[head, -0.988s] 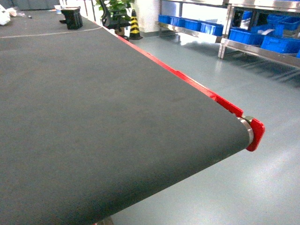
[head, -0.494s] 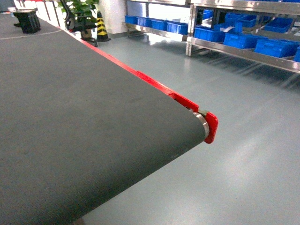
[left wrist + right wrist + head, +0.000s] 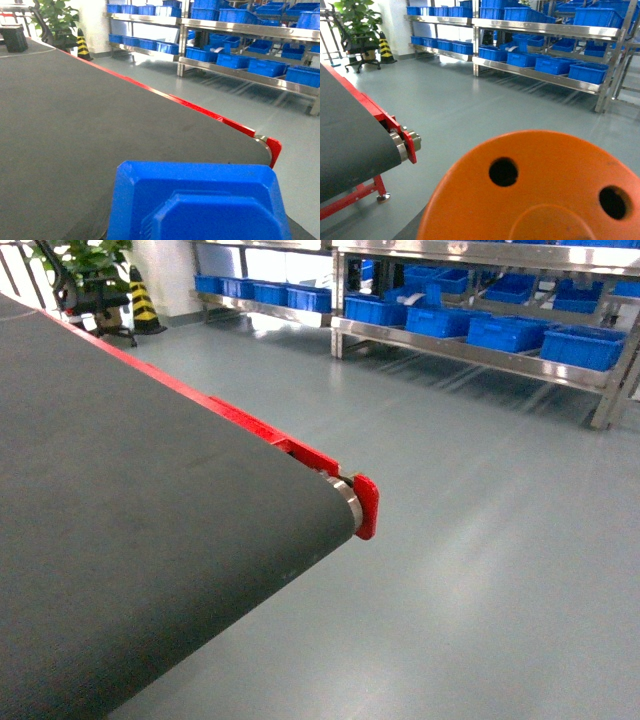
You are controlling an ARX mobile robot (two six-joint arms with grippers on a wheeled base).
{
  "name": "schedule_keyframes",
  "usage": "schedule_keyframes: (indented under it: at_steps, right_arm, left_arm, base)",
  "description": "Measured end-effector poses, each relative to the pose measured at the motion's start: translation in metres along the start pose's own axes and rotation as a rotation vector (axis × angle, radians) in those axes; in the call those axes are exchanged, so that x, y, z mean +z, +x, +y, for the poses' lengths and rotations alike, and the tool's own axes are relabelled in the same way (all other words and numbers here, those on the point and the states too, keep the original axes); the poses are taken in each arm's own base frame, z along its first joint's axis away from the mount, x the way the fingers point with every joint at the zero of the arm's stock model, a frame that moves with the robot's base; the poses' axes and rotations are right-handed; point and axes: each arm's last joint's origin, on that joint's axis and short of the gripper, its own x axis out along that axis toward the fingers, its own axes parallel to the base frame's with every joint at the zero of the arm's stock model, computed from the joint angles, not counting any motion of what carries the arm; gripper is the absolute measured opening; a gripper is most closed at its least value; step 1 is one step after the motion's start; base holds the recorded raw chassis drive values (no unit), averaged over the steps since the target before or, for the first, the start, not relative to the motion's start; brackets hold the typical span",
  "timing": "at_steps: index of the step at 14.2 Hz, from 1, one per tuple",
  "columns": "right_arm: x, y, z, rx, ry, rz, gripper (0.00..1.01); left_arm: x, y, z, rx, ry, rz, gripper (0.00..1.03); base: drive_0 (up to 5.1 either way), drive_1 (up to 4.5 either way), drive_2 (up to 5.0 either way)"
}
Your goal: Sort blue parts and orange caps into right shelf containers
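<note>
A blue part [image 3: 200,205] fills the bottom of the left wrist view, close to the camera and above the belt's end. It hides my left gripper's fingers, which hold it. An orange cap [image 3: 540,195] with two round holes fills the bottom of the right wrist view. It hangs over the floor in my right gripper, whose fingers are hidden behind it. The right shelf containers [image 3: 510,332] are bright blue bins in rows on steel racks across the floor, also seen from the wrists as blue bins [image 3: 225,60] and blue bins [image 3: 587,72]. Neither gripper shows in the head view.
The dark conveyor belt [image 3: 120,500] takes up the left, ending at a red end guard [image 3: 366,506]. Grey floor [image 3: 480,540] lies between the belt and the steel rack [image 3: 470,352]. A striped cone [image 3: 143,308] and a potted plant [image 3: 85,260] stand at the far left.
The head view has swung to the right. The belt's red end has slid left in the frame, and the racks of blue bins have come further into view.
</note>
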Motion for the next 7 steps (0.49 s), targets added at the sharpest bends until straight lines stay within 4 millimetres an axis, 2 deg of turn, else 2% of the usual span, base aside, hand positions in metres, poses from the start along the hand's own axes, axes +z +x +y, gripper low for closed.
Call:
schedule_keyframes:
  at_steps: [7]
  right_arm:
    - [0.0,0.0,0.0,0.0,0.0,0.0,0.44]
  left_arm:
    - [0.0001,0.0,0.0,0.0,0.0,0.0,0.42]
  base:
    - [-1.6,-1.63,-1.6]
